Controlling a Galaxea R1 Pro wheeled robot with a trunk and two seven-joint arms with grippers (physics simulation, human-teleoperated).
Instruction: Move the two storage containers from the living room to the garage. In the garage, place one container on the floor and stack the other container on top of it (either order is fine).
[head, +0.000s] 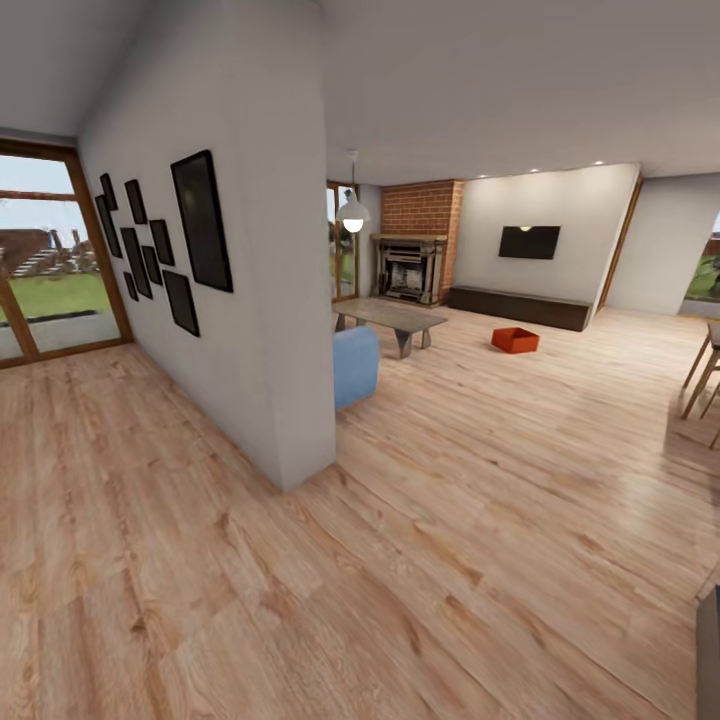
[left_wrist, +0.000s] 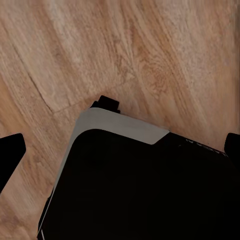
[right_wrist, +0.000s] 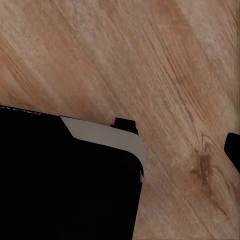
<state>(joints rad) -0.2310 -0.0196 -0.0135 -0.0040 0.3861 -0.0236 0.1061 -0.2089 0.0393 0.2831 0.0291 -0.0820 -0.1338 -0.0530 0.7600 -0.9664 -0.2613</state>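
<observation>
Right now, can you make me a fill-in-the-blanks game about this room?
1. The storage container on the floor is colored ____.
2. The fireplace is built of ____.
3. The hanging lamp is switched ____.
4. The picture frames on the wall are colored ____.

Missing words: red-orange; brick; on; black.

Home interior, open-plan living room: wood plank floor (head: 420, 560), brick fireplace (head: 412, 255), wall-mounted TV (head: 529, 242) over a low dark cabinet (head: 520, 307), low table (head: 390, 320), blue sofa end (head: 355, 365), framed pictures (head: 160, 240), garden windows (head: 45, 260).
</observation>
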